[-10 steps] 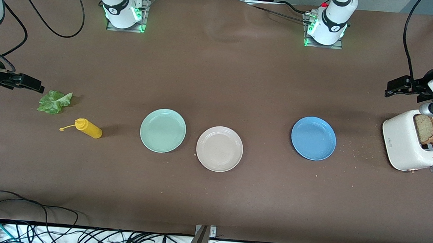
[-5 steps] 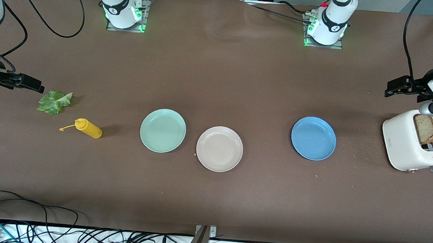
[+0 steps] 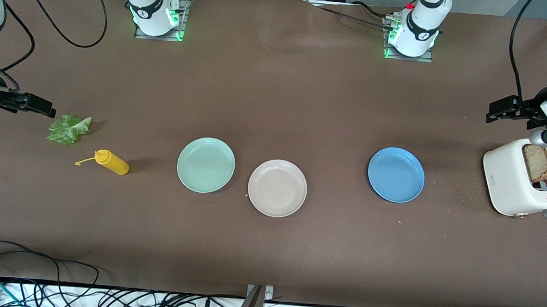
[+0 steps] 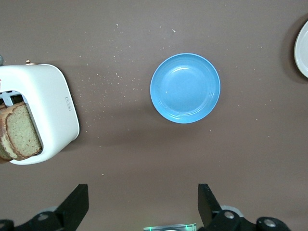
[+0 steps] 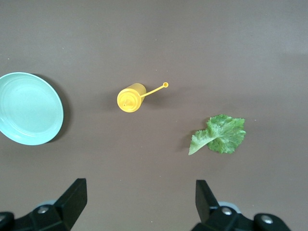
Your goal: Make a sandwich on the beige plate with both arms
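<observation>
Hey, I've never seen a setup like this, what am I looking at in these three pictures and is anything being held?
Two white robot arms work at a brown table. One picture looks down from across the table; the other two come from cameras on each wrist. The left gripper hangs over the table's left-arm end, by a toaster holding bread. The right gripper hangs over the table's other end, by the lettuce and a yellow bottle. Between lie green, beige and blue plates. Both jaws are open; nothing is held.

Bread slices (image 3: 545, 164) half sunk in toaster (image 3: 514, 185); beige plate (image 4: 302, 49) cut off at left wrist view's edge.
</observation>
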